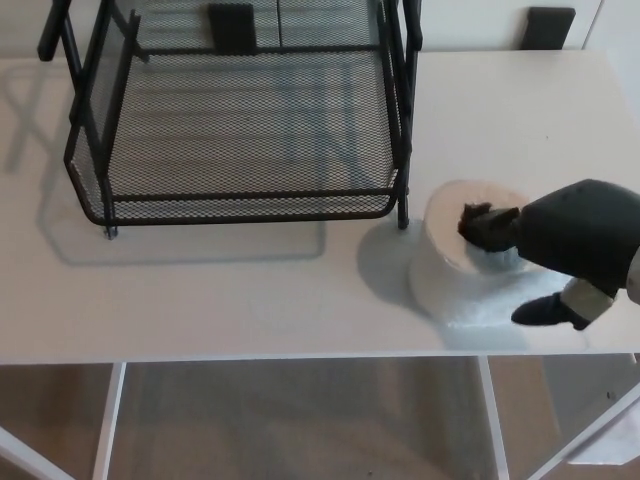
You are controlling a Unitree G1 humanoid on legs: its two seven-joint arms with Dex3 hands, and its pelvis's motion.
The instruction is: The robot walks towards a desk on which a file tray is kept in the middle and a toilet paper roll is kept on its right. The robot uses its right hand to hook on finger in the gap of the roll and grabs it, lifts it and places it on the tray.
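A white toilet paper roll stands upright on the white desk, just right of the front right leg of the black mesh file tray. My right hand comes in from the right and rests on the roll's top. One black finger dips into the roll's core hole, and the thumb sits low beside the roll's right flank. The roll rests on the desk. My left hand is out of sight.
The tray's upright posts rise close to the roll's left. The desk's front edge runs just below the roll, with floor and white desk legs beneath. Two dark blocks show at the desk's back edge.
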